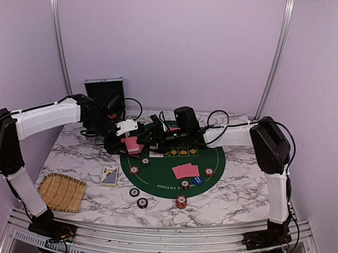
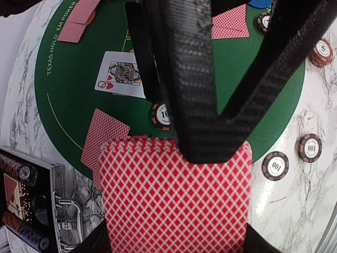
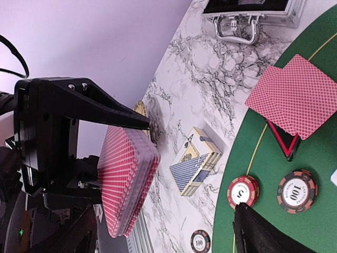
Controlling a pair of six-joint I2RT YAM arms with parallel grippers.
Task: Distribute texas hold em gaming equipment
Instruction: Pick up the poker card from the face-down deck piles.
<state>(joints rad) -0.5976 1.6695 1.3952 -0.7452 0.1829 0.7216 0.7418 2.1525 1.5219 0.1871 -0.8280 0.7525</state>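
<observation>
Left wrist: card deck (image 2: 174, 205) runs off bottom edge, top covered by left finger (image 2: 195, 79); dealer button (image 2: 261, 2) and case (image 2: 26, 211) cropped at edges. Right wrist: both right fingertips (image 3: 260, 234) in frame, cropped. Top view: chip (image 1: 181, 202) values unreadable

Smooth pale lilac walls (image 1: 172, 43) close the space at the back and on both sides, plain and unmarked. Two slim silver metal posts (image 1: 58, 39) stand against the back wall, one towards each side, and in the overhead view they splay slightly outward towards the top. Below them sits a rectangular table with a white marble-patterned top veined in grey (image 1: 241, 193), its far edge close against the back wall. Along its near edge runs a ribbed silver aluminium rail frame (image 1: 154, 240). The light is soft and even, leaving only faint, blurred shadows on the marble surface.
</observation>
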